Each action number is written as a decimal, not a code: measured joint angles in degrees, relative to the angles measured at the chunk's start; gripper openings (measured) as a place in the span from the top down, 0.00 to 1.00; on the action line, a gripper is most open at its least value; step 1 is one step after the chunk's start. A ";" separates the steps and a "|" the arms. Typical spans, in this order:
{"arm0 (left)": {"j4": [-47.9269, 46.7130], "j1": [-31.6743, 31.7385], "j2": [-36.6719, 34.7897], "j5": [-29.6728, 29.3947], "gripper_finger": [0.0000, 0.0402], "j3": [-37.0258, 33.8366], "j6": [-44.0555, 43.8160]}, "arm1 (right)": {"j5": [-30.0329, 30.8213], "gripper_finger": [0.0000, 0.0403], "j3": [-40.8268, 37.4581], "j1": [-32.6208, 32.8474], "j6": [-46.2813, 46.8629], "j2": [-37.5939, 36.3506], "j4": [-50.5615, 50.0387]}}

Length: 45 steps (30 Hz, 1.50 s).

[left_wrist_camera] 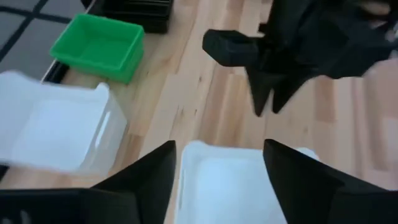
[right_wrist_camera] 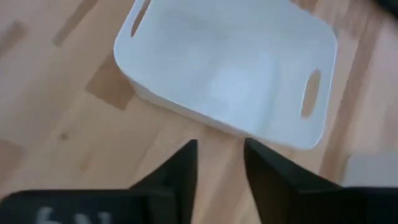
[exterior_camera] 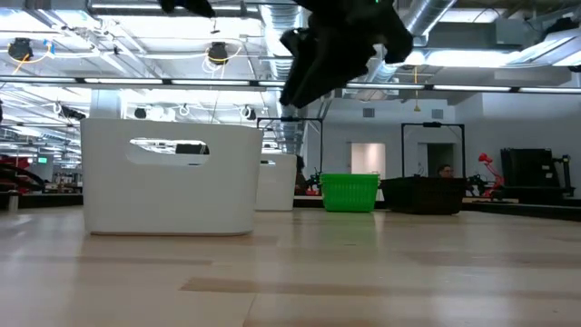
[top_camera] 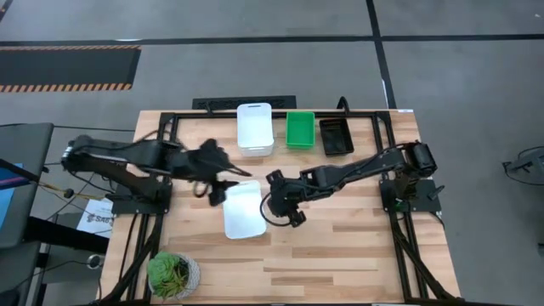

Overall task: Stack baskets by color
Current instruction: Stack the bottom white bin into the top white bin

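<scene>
A single white basket [top_camera: 245,210] [right_wrist_camera: 230,68] stands on its base at mid-table. At the far edge stand a white basket stack [top_camera: 255,129], a green basket [top_camera: 300,129] [left_wrist_camera: 99,43] and a black basket [top_camera: 336,136]. My left gripper [top_camera: 223,187] [left_wrist_camera: 219,144] hangs open above the single basket's left far corner. My right gripper [top_camera: 276,211] [right_wrist_camera: 220,143] is open too, raised just off the basket's right side. In the low view the right gripper [exterior_camera: 318,64] is well above the basket [exterior_camera: 168,177]. Neither gripper holds anything.
A round potted green plant [top_camera: 174,274] sits at the table's near left corner. The wooden table top [top_camera: 340,255] is bare to the right and near side of the single basket. Dark frame rails run along the table's edges.
</scene>
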 joint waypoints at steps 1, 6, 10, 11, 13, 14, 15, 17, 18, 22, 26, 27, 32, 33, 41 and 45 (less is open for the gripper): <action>-1.47 -0.87 -1.41 -0.82 0.41 0.31 -2.10 | 0.01 0.61 -0.08 -0.18 -3.11 0.07 0.51; -5.21 -5.89 -7.95 -5.92 0.37 0.49 -11.51 | -0.03 0.46 -0.07 -1.25 -13.11 1.27 7.53; -7.96 -9.41 -10.76 -12.24 0.36 0.49 -17.64 | 0.02 0.43 -0.15 -2.09 -15.16 2.87 10.85; -8.34 -10.07 -11.27 -13.95 0.36 0.49 -18.94 | 0.01 0.43 -0.22 -2.45 -12.58 3.17 11.58; -10.35 -11.16 -11.97 -16.35 0.36 0.51 -21.00 | -0.01 0.44 0.20 -3.22 -4.58 4.66 16.30; -11.13 -11.55 -12.17 -17.17 0.36 0.49 -22.02 | -0.11 0.45 0.09 -3.59 -1.10 4.82 16.21; -11.74 -11.83 -12.31 -17.84 0.36 0.49 -22.72 | -0.13 0.45 0.00 -3.86 0.53 4.78 14.44; -13.65 -12.11 -12.49 -18.42 0.36 0.49 -23.63 | -0.48 0.45 -0.11 -3.99 0.03 4.77 12.64; -14.53 -12.21 -12.50 -18.66 0.36 0.49 -24.43 | -0.22 0.45 -0.09 -3.87 -0.46 4.76 11.63; -16.69 -12.28 -12.34 -20.15 0.36 0.47 -27.35 | 3.98 0.46 -0.06 -3.24 11.19 4.75 11.90; -18.00 -12.31 -11.97 -20.40 0.36 0.47 -28.99 | 5.34 0.47 0.00 -4.02 36.34 4.75 10.15; -17.83 -12.31 -12.00 -20.43 0.36 0.47 -29.08 | 5.86 0.47 0.00 -4.09 40.96 4.75 9.37; -17.82 -12.31 -12.02 -21.72 0.36 0.47 -29.08 | 6.24 0.49 -0.12 -2.68 55.63 6.74 7.94; -17.83 -12.31 -12.02 -22.02 0.36 0.47 -29.08 | 6.24 0.50 -0.22 -2.31 57.24 7.41 7.59; -19.22 -12.31 -12.00 -21.96 0.36 0.44 -29.08 | 6.07 0.51 0.15 -0.84 66.86 15.40 14.46; -19.47 -12.31 -12.04 -21.88 0.36 0.47 -29.02 | 5.86 0.52 0.04 -0.55 69.05 15.93 13.32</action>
